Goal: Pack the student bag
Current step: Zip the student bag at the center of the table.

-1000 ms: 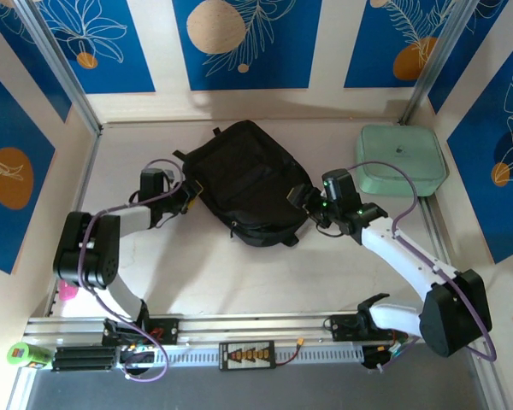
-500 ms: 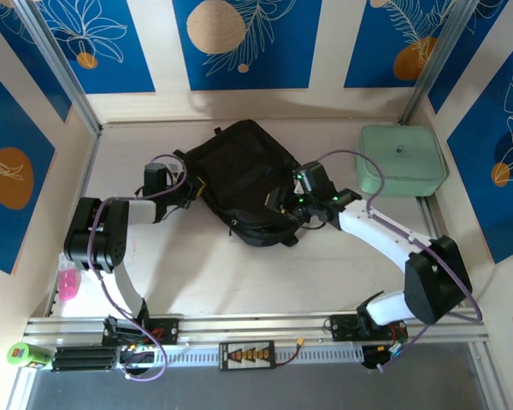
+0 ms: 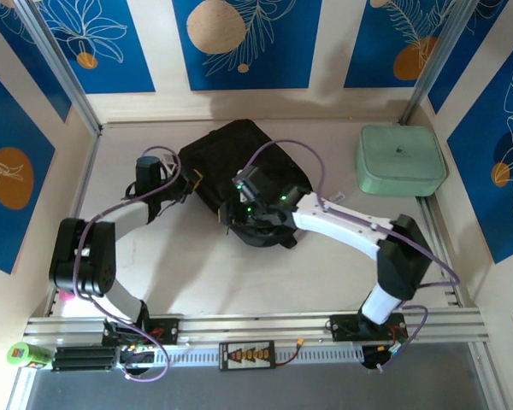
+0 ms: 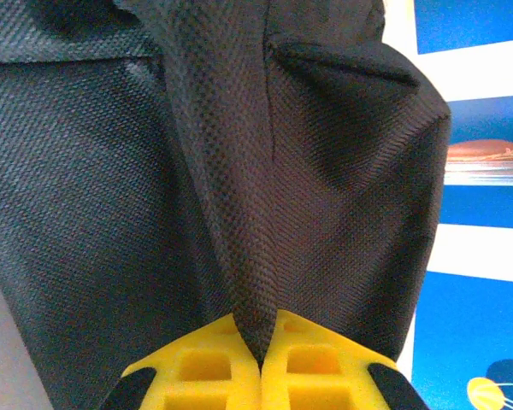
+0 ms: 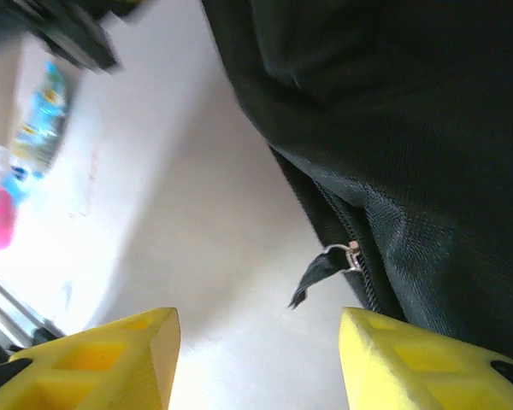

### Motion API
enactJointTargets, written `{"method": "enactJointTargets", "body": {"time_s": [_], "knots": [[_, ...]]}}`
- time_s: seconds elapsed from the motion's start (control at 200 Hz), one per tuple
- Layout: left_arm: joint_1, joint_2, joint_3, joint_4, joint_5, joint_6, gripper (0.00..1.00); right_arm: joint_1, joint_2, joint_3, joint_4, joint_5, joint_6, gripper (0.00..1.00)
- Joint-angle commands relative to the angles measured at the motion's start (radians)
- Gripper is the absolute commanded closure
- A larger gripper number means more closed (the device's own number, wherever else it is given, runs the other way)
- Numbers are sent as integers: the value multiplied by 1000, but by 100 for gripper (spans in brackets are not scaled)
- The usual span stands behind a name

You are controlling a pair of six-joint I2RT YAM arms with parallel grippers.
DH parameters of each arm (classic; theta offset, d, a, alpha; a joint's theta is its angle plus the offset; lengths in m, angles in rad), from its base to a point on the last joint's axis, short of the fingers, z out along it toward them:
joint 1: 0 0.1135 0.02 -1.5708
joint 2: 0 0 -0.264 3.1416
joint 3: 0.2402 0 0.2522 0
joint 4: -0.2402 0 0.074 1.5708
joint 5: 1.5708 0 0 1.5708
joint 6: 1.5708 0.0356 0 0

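Two grippers of mine are on the student bag (image 3: pixel 244 175), and the next move, as I judge it, turns on where its zipper lies from the right one. The bag lies slantwise on the table (image 3: pixel 239 282), its long axis running from my left gripper's side down toward my right gripper, with the mint-green case (image 3: pixel 400 160) well apart beyond my right arm.

My left gripper (image 3: pixel 186 184) is at the bag's edge. In the left wrist view its fingers (image 4: pixel 214 363) are pressed together on a raised fold of black fabric, which rises straight ahead of them like a tent.

My right gripper (image 3: pixel 238 220) hangs over the bag's near end, fingers spread with nothing between them (image 5: pixel 256 342). The bag fills the side ahead and beyond my right-hand finger, with bare table under the left-hand one. The zipper line slants toward that right-hand finger, and the zipper pull (image 5: pixel 350 254) sits just ahead of the gap, off to that side. I judge I must shift slightly that way to bracket it.
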Motion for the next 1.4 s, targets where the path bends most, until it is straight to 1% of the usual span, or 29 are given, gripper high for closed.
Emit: {"method": "enactJointTargets", "body": {"time_s": [0.0,0.11,0.205,0.35,0.49,0.66,0.695,0.76,0.835,0.955,1.04,1.33,1.395], "knots": [[-4,-79,18,-74,-26,62,100,-3,73,18,-78,11,-11,48],[-4,-134,13,-125,-55,80,100,-28,109,21,-102,42,-28,49],[-4,-179,12,-167,-74,101,100,-65,117,13,-85,40,-48,49],[-6,-200,-2,-174,-56,87,100,-94,115,33,-65,26,-104,48],[-12,-194,-9,-165,-46,74,100,-74,102,64,-80,7,-116,48],[-14,-182,2,-171,-62,85,100,-18,52,60,-122,70,-83,49],[-13,-178,4,-171,-61,85,100,-11,46,54,-127,70,-79,50],[-13,-171,7,-170,-62,85,100,-2,46,49,-144,69,-72,57],[-13,-164,11,-169,-63,87,100,18,50,50,-172,103,-68,62],[-13,-157,17,-172,-64,89,100,36,59,56,-184,123,-74,67],[-13,-158,20,-172,-66,90,100,36,74,64,-182,123,-73,68],[-13,-156,31,-195,-61,105,100,34,146,119,-190,138,-75,68],[-13,-154,34,-201,-63,113,100,32,142,118,-190,141,-68,73]]}}
